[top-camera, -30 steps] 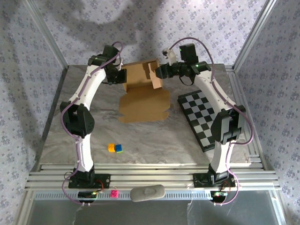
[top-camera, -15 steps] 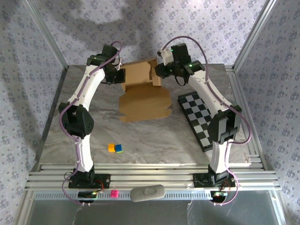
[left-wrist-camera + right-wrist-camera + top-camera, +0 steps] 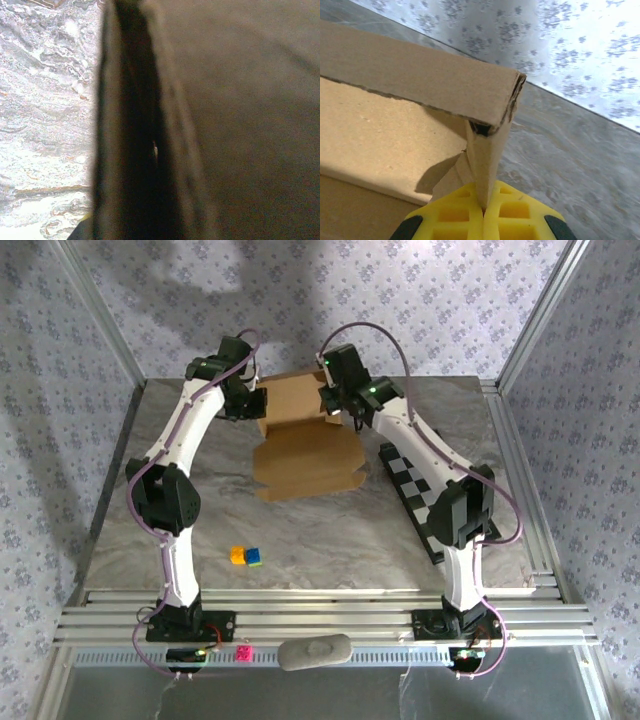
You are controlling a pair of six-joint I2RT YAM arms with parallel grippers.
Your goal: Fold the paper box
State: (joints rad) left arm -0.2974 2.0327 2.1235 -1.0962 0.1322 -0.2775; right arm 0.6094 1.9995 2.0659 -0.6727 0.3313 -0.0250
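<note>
Paper box (image 3: 305, 458), a plain tan-brown die-cut cardboard sheet with matte, fibrous faces and creased flaps, is sitting at the middle of the table's far edge. Its front panel is lying flat on the table, the near edge cut into small tabs. Behind it the rear part is standing up as a shallow rectangular tray. In the right wrist view a folded double wall is running along the top, raw corrugated ends are showing at its corner, and a thin upright flap is hanging just below that corner.

Right gripper (image 3: 483, 207) is working at the box's right rear corner. Its jaws are clamping the upright flap, with the yellow ribbed plastic pads (image 3: 452, 212) pressing on both faces.

Left gripper (image 3: 257, 403) is meeting the box's left rear wall. Its jaws are together; whether cardboard is lying between them, cannot tell. In the left wrist view, blurred dark brown cardboard is standing edge-on very close, with a dark narrow slot down it.

The grey-white marbled table (image 3: 330, 530) is carrying everything. A flat black-and-white checkerboard panel (image 3: 408, 490) is lying toward the right edge, just beside the box and partly under the right arm. A small yellow cube (image 3: 238, 555) and a blue-green cube (image 3: 254, 557) are sitting side by side toward the near edge, well apart from the box.
</note>
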